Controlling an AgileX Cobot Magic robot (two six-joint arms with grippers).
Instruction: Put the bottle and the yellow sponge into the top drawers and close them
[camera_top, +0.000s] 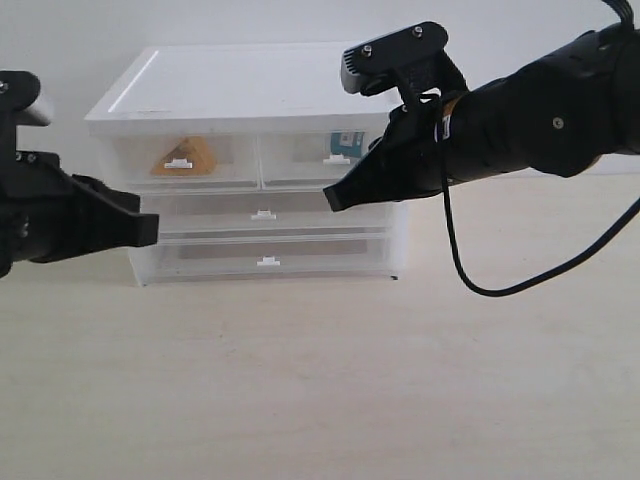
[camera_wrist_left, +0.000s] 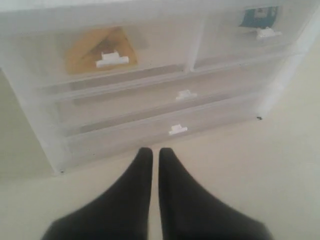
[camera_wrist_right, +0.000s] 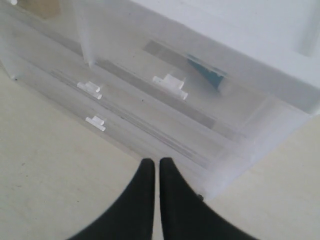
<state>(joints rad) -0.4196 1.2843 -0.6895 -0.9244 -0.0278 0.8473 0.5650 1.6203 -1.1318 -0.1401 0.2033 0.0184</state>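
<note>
Already the yellow sponge (camera_top: 195, 150) lay inside the left top drawer (camera_top: 125, 160), showing through its translucent front behind a white tab handle (camera_top: 177, 162). The bottle (camera_top: 347, 142), only its teal-and-white label visible, sat in the right top drawer (camera_top: 290, 158). Both top drawers were pushed in, fronts flush with the white drawer unit (camera_top: 230, 85), above two wider drawers (camera_top: 220, 222). The left tool (camera_top: 150, 230) hovered off the unit's lower left corner, fingers pressed together on nothing. The right tool (camera_top: 336, 198), likewise pressed together and empty, pointed at the front just below the right top drawer; whether it touched could not be told. A black cable (camera_top: 470, 275) drooped from its arm above the pale surface (camera_top: 320, 380).
</note>
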